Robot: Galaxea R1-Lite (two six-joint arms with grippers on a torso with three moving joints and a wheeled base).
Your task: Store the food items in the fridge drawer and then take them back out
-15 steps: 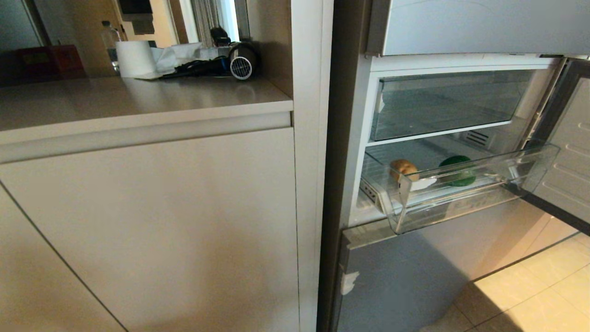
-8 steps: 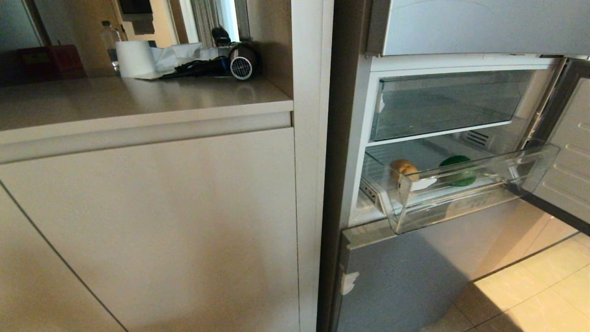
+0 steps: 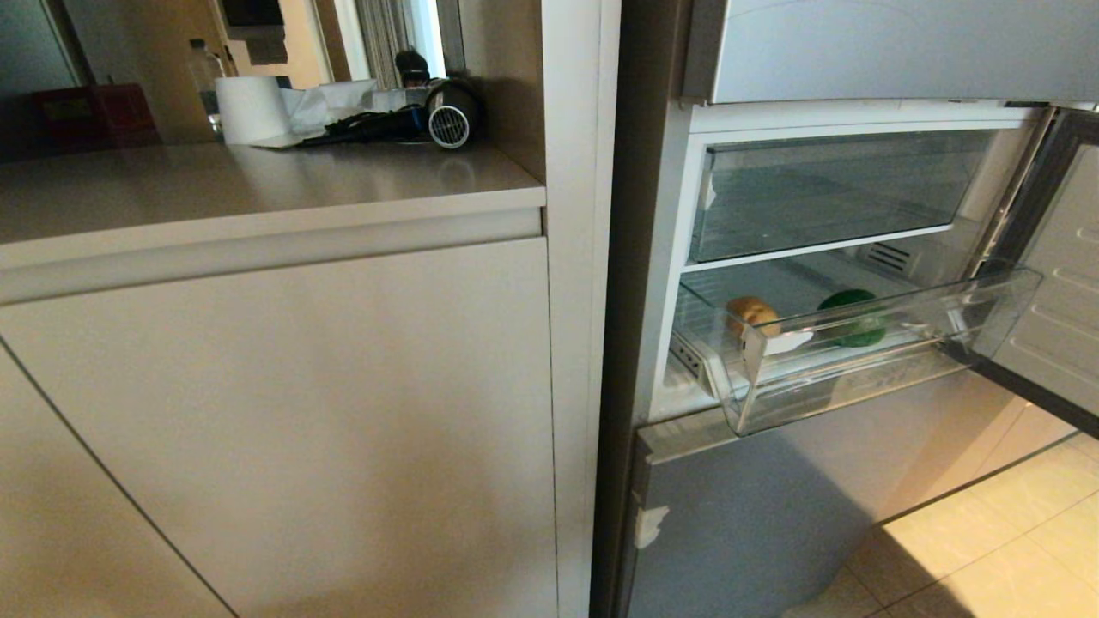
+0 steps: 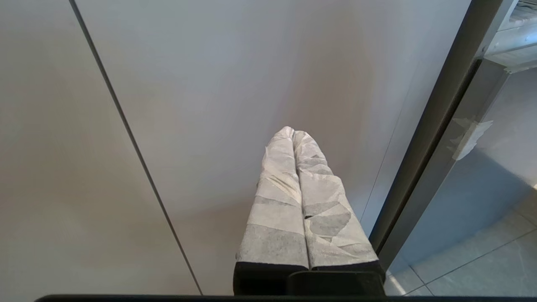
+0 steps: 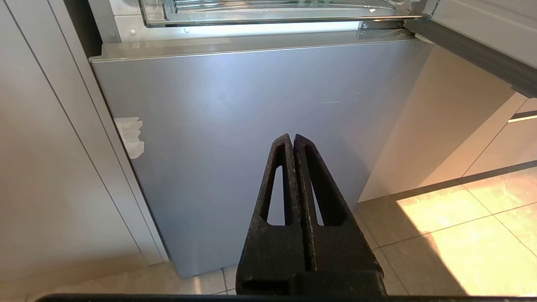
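Your potato (image 3: 753, 315) and bell pepper (image 3: 852, 316) sit inside pulled-out fridge drawer (image 3: 867, 360). Below drawer, your left gripper (image 4: 293, 133) and right gripper (image 5: 292, 137) pinched closed, empty.

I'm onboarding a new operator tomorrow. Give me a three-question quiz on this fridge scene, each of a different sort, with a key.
1. True or false: the potato and the green bell pepper both lie in the pulled-out fridge drawer.
2. Multiple choice: the jaws of the right gripper are A) wide open, B) shut on the potato, C) shut and empty.
3. Fill in: on the countertop, the hair dryer lies beside a roll of ____.

Key: 1. True. 2. C: it is down in front of the fridge's lowest panel. 3. Paper towel.
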